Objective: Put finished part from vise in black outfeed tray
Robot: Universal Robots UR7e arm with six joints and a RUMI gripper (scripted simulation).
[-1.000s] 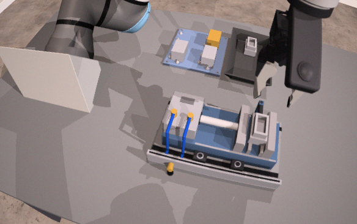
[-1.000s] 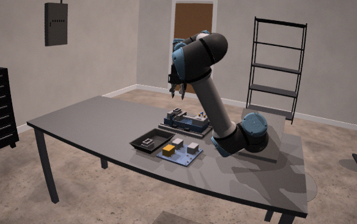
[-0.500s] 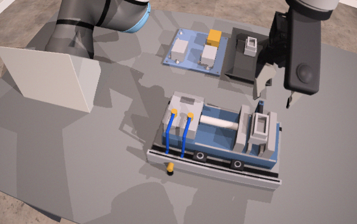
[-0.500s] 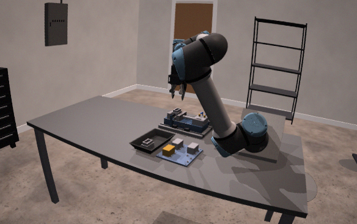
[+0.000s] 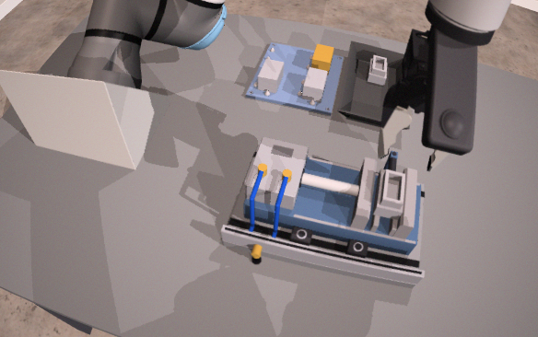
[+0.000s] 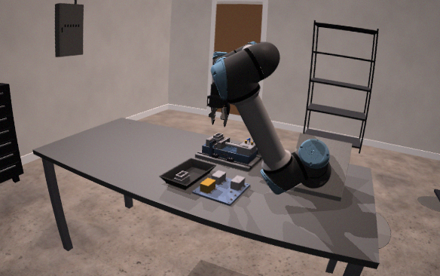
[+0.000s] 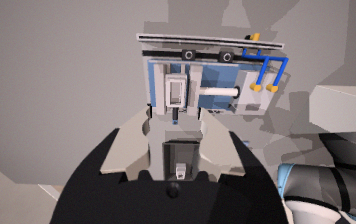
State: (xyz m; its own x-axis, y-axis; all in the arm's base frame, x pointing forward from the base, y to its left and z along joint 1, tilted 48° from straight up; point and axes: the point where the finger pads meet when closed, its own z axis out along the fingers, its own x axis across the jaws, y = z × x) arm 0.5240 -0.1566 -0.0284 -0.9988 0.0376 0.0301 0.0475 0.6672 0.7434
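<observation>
The finished part (image 5: 395,191) (image 6: 218,136) (image 7: 175,91), a grey block with a pocket on top, sits between the jaws of the blue vise (image 5: 322,203) (image 6: 230,150) (image 7: 216,75). My gripper (image 5: 407,156) (image 6: 219,121) (image 7: 175,107) is open and empty. It hangs well above the table, over the gap between the vise's part end and the black outfeed tray (image 5: 364,98) (image 6: 197,166) (image 7: 180,150). A second pocketed part (image 5: 378,69) (image 6: 181,175) (image 7: 181,171) lies in the tray.
A blue fixture plate (image 5: 287,75) (image 6: 222,194) with two grey blocks and an orange block (image 5: 322,56) lies beside the tray. A pale slanted panel (image 5: 78,115) stands at the table's left. The arm's base sits on the table behind the vise. A metal shelf rack (image 6: 339,83) stands off the table.
</observation>
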